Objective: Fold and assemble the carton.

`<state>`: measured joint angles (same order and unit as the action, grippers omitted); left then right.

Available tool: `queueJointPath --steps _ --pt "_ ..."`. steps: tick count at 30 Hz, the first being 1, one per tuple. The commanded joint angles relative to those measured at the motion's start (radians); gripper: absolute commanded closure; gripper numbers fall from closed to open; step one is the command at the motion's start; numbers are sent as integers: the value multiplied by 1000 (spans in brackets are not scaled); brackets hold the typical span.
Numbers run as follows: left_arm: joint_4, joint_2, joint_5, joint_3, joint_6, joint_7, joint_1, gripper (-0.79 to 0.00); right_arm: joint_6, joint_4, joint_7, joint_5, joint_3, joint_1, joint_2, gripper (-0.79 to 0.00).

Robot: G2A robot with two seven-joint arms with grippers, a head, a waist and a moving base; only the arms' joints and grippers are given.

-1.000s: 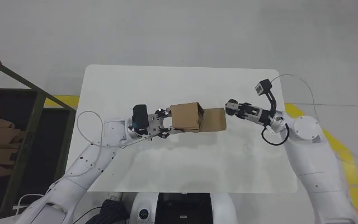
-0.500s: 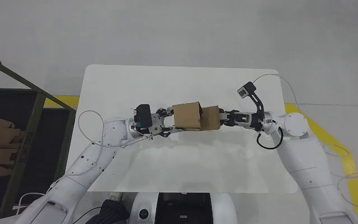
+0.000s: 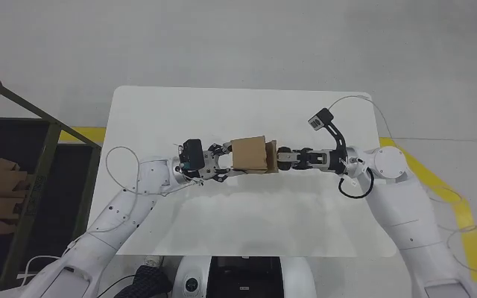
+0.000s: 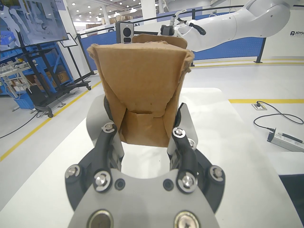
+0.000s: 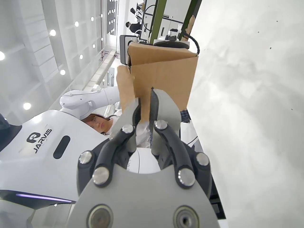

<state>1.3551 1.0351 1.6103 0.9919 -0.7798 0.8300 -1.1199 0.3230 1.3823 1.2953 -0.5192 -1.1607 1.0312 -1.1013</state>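
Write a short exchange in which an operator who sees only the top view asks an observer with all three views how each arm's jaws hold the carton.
Operator: From above, the left arm's wrist sits back from its end of the carton. How do the left jaws sit on it?
Observer: In the left wrist view, the left jaws straddle the carton, one against each side wall of its near end.
Operator: And do the right jaws hold the carton's body or just a flap?
Observer: In the right wrist view, the right jaws are nearly together, with their tips pressed against the flap at the carton's end. They are not spread around the body.
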Motion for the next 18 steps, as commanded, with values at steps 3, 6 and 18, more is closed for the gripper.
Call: queueJointPath --steps 3,6,18 --pt "0 0 6 -2 1 2 -1 -391 -1 0 -2 1 1 0 1 -206" --pt "0 0 10 -4 3 -1 1 -391 0 2 -4 5 1 -1 2 -209" --pt "3 2 9 -11 6 -12 6 -388 11 6 9 -13 1 -7 3 -215"
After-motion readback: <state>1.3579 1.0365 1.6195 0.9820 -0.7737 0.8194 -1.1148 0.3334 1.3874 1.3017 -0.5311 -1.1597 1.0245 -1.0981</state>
